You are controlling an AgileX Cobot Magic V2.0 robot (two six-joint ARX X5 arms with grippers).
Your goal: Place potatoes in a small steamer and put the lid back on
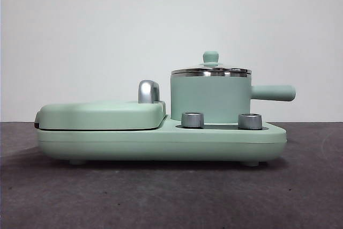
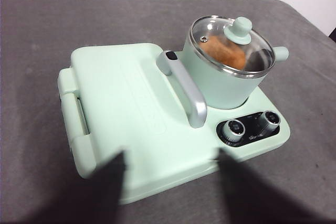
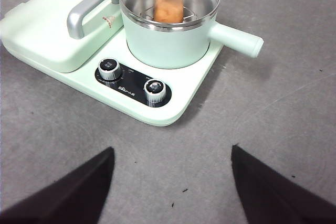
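Note:
The small mint-green steamer (image 1: 210, 99) stands on the right part of the mint-green cooker base (image 1: 161, 143), its straight handle (image 1: 273, 93) pointing right. The clear glass lid (image 1: 211, 70) with its mint-green knob (image 1: 210, 57) sits on the steamer. The orange-brown potato (image 2: 224, 53) lies inside, seen through the glass; it also shows in the right wrist view (image 3: 169, 6). My left gripper (image 2: 170, 190) is open and empty, held back in front of the cooker. My right gripper (image 3: 170, 187) is open and empty over the grey table, in front of the cooker.
The flat mint-green griddle cover (image 1: 102, 114) with its chrome handle (image 1: 148, 91) lies shut on the base, left of the steamer. Two metal dials (image 1: 192, 119) (image 1: 250, 121) stand on the base in front of the steamer. The cooker rests on a dark grey table (image 1: 171, 197).

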